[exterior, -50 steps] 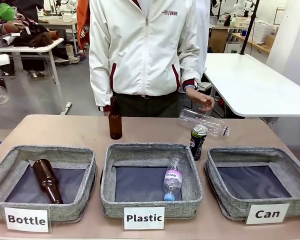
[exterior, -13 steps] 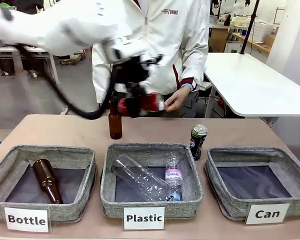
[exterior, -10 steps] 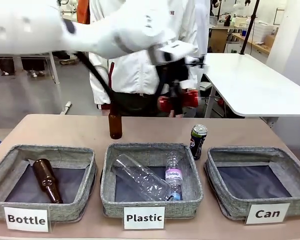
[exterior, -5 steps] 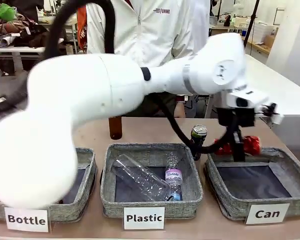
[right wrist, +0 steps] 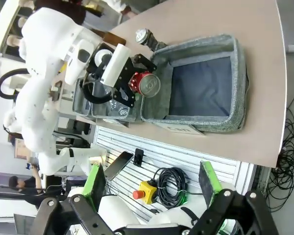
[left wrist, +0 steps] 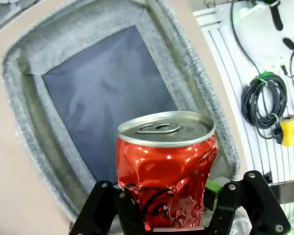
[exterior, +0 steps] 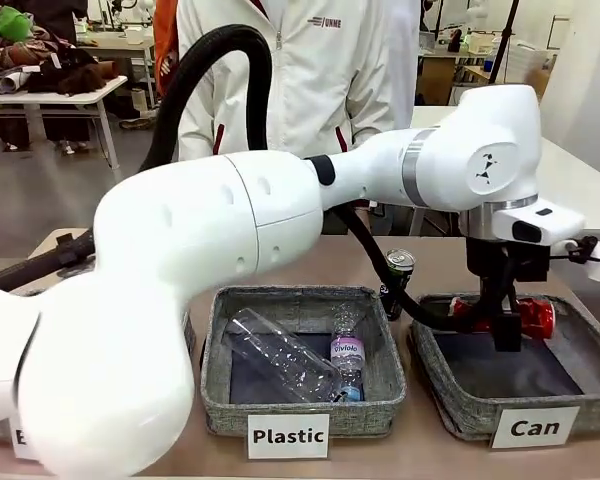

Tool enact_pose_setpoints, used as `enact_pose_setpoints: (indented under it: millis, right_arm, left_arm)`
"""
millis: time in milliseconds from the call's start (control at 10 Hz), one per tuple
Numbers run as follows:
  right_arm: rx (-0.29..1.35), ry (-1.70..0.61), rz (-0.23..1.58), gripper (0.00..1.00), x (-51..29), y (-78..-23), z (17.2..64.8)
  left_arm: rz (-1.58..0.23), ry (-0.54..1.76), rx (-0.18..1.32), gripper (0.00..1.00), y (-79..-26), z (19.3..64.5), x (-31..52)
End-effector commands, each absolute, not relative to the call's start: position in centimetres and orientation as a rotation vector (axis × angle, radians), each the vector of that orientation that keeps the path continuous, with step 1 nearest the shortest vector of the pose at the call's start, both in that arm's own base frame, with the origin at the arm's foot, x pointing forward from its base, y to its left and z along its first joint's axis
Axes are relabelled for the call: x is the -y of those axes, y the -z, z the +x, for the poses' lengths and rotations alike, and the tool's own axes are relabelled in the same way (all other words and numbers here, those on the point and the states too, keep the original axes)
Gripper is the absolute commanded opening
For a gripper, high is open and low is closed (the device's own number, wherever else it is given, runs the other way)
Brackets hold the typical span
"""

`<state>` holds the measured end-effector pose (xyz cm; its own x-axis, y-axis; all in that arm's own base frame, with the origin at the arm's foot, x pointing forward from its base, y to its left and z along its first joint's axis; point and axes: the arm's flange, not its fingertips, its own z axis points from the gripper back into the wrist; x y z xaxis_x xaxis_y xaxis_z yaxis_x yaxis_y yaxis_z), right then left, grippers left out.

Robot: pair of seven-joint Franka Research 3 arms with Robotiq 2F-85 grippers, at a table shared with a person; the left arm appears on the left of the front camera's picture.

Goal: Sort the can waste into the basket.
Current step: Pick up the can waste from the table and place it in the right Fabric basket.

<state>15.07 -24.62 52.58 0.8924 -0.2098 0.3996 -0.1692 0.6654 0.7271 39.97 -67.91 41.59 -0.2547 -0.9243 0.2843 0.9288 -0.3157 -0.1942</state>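
Left claw point(exterior: 500, 328), clamping red can point(exterior: 532, 317), has sunk lower over basket point(exterior: 450, 400); right claw point(right wrist: 151, 180) gapes

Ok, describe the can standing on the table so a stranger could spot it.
Find the grey basket labelled Can, on the right. Behind its far left corner stands a dark can with a silver top. The other, a red can, is held in the left gripper.

Bright, even indoor light comes from overhead, leaving only a soft shadow inside the basket point(exterior: 460, 410). Glare streaks the red can point(left wrist: 166, 166) above the basket, sharp in the left wrist view. The front view is crisp around the basket, with a brighter wash on the white table point(exterior: 590, 190) behind it.
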Motion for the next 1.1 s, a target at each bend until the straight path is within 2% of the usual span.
enact_pose_setpoints:
  millis: [0, 100, 200, 300, 400, 500, 600, 1000]
  right_arm:
    - [0.485, 0.039, 0.862, 1.0, 24.2, -52.7, 14.9]
    - [0.485, 0.039, 0.862, 1.0, 24.2, -52.7, 14.9]
    - [0.485, 0.039, 0.862, 1.0, 24.2, -52.7, 14.9]
    - [0.485, 0.039, 0.862, 1.0, 24.2, -52.7, 14.9]
    - [0.485, 0.039, 0.862, 1.0, 24.2, -52.7, 14.9]
    - [0.485, 0.039, 0.862, 1.0, 24.2, -52.7, 14.9]
    - [0.485, 0.039, 0.862, 1.0, 24.2, -52.7, 14.9]
    - [0.485, 0.039, 0.862, 1.0, 24.2, -52.7, 14.9]
  left_arm:
    - [-0.408, 1.858, 0.007, 0.0, -41.3, 39.3, 68.4]
    - [-0.415, 1.875, 0.05, 0.0, -40.7, 39.0, 68.4]
    - [-0.412, 1.887, 0.1, 0.59, -40.5, 38.8, 68.6]
    - [-0.408, 1.883, 0.11, 0.59, -40.5, 38.6, 68.7]
    - [-0.406, 1.871, 0.142, 1.0, -40.7, 38.7, 68.6]
    - [-0.397, 1.86, 0.14, 0.63, -40.9, 38.9, 68.4]
    - [-0.378, 1.855, 0.153, 1.0, -40.9, 38.9, 68.4]
    - [-0.403, 1.832, 0.152, 1.0, -41.7, 38.0, 67.6]
